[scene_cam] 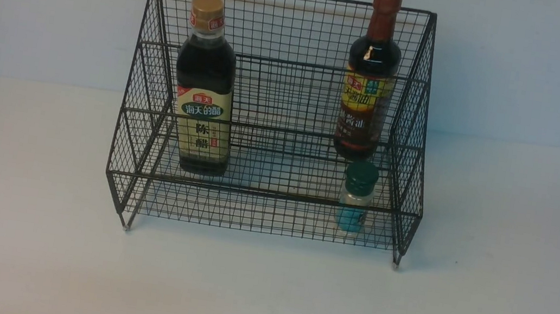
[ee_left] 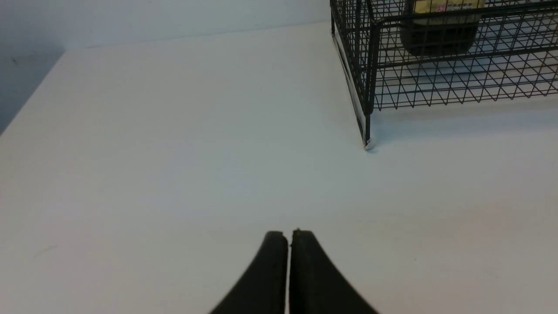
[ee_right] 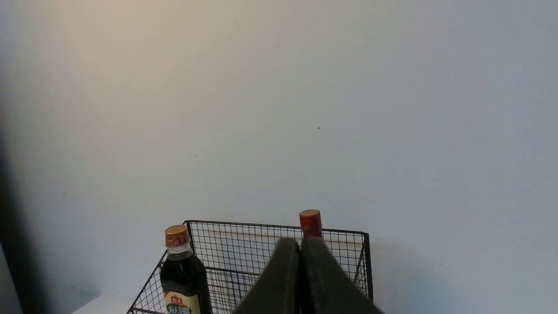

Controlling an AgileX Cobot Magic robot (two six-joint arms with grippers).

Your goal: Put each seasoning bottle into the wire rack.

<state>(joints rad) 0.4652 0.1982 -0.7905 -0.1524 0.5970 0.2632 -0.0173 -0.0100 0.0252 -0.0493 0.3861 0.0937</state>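
- We find the rack [scene_cam: 275, 112] standing on the table [scene_cam: 28, 231], all three bottles inside it and upright.
- The vinegar [scene_cam: 205, 89] stands on the lower tier, robot's left; the shaker [scene_cam: 356, 198] on the same tier, right, near the front.
- The brown-necked bottle [scene_cam: 372, 71] sits on the upper tier, just behind the shaker.
- The left gripper [ee_left: 289, 235] is closed on nothing, low over bare table, apart from the rack's left foot.
- The right gripper [ee_right: 300, 244] is likewise closed and empty, raised, facing the rack from a distance.
- We judge the loading complete; nothing is left to place. What remains, at most, is parking both arms clear of the rack.
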